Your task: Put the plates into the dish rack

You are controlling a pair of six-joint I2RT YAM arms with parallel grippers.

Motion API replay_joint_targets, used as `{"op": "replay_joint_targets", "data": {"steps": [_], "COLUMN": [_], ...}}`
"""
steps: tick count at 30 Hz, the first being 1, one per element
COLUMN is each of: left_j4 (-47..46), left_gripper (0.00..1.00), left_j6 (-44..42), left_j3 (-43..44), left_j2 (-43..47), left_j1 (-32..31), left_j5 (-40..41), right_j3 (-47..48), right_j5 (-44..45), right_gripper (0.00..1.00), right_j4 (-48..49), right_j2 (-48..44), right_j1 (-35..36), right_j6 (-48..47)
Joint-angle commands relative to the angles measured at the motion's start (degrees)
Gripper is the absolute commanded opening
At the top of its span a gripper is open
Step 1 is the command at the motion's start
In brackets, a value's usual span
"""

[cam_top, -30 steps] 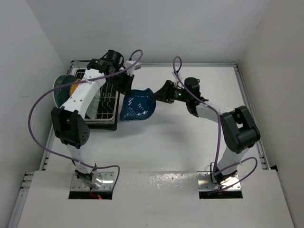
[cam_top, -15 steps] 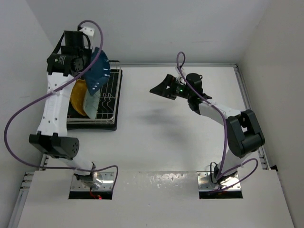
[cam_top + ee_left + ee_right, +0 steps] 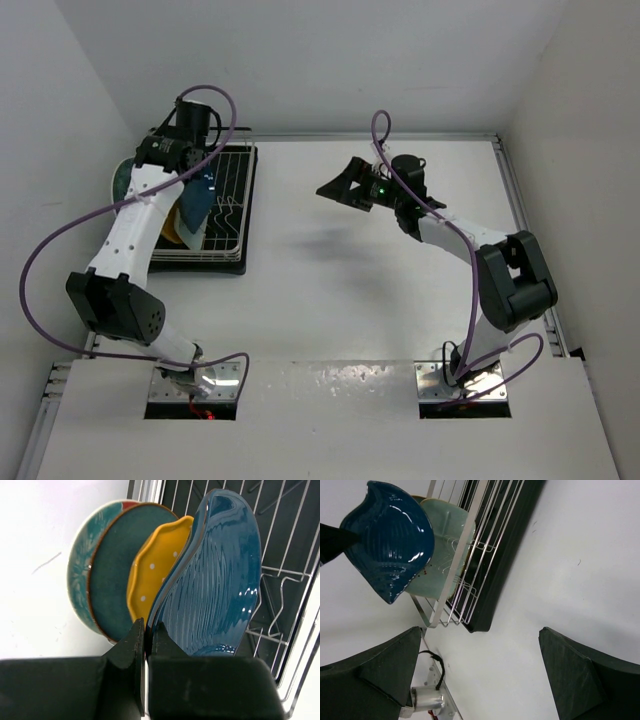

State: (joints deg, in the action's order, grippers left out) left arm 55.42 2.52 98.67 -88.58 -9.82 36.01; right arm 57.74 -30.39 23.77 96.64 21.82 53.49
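**Item in hand:** the dark blue leaf-shaped plate (image 3: 220, 580) stands on edge, reaching straight out past the fingertips of the left gripper (image 3: 148, 635). The jaws are pinched hard on one short stretch of its rim.

**Adjacent items:** just beside the plate's back face stands the yellow scalloped plate (image 3: 155, 570). Beyond that come the dark teal plate (image 3: 112, 575) and the floral plate (image 3: 76, 575), all on edge in one row. The pale mint plate (image 3: 447, 540) sits in the dish rack (image 3: 485, 565) close behind the blue one. Bare rack wires lie off the blue plate's glazed face.

**Other hand:** the right gripper (image 3: 480, 675) hangs well apart over the table (image 3: 350, 300), jaws spread wide and holding nothing.

**Assessment:** four plates appear racked, and the fifth is at the placing step. It cannot be told whether its lower edge is seated between prongs.

**Next move:** lower the plate squarely into a free slot without striking the yellow neighbour. Let the rack take its weight before the jaws part.
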Motion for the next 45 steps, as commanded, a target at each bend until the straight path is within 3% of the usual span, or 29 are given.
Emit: {"op": "replay_joint_targets", "data": {"steps": [1, 7, 17, 22, 26, 31, 33, 37, 39, 45], "left_j4": [-7.4, -13.0, -17.4, -18.5, -20.6, -21.8, -21.8, -21.2, -20.5, -20.0], "left_gripper": [0.00, 0.00, 0.00, 0.00, 0.00, 0.00, 0.07, 0.09, 0.02, 0.00], "left_j6": [4.1, 3.5, 2.5, 1.9, 0.6, 2.0, 2.0, 2.0, 2.0, -1.7], "left_j3": [-2.9, -8.1, -14.2, -17.2, -21.7, -22.2, -22.2, -23.0, -24.1, -24.8], "left_j2": [3.1, 3.1, 3.1, 3.1, 2.3, 1.7, 1.7, 2.3, 3.3, 4.5], "left_j1": [-2.0, -5.1, -8.2, -8.7, -6.1, -4.8, -4.2, -3.7, -3.7, -8.0], "left_j5": [5.8, 17.4, 23.9, 18.9, 8.7, 5.4, 3.5, 1.3, 0.7, 6.2], "right_j3": [-0.1, -1.0, -1.4, -1.8, -2.0, -2.3, -2.3, -2.5, -2.5, -2.2], "right_j5": [0.8, 0.7, 0.6, 0.7, 0.4, 0.2, 0.1, 0.2, 0.2, 0.3], "right_gripper": [1.00, 1.00, 1.00, 1.00, 1.00, 1.00, 1.00, 1.00, 1.00, 1.00], "right_j4": [1.5, 2.2, 2.8, 3.5, 3.8, 3.7, 3.4, 3.7, 3.8, 3.6], "right_j2": [-2.4, -2.7, -2.7, -2.5, -2.3, -2.7, -2.7, -2.9, -2.9, -2.6], "right_j1": [-0.6, -1.4, -2.1, -2.6, -2.8, -3.1, -3.7, -3.7, -3.5, -3.8], "right_j6": [-0.8, 0.2, 0.5, 0.7, 1.3, 1.1, 1.1, 1.2, 1.1, 1.1]}}
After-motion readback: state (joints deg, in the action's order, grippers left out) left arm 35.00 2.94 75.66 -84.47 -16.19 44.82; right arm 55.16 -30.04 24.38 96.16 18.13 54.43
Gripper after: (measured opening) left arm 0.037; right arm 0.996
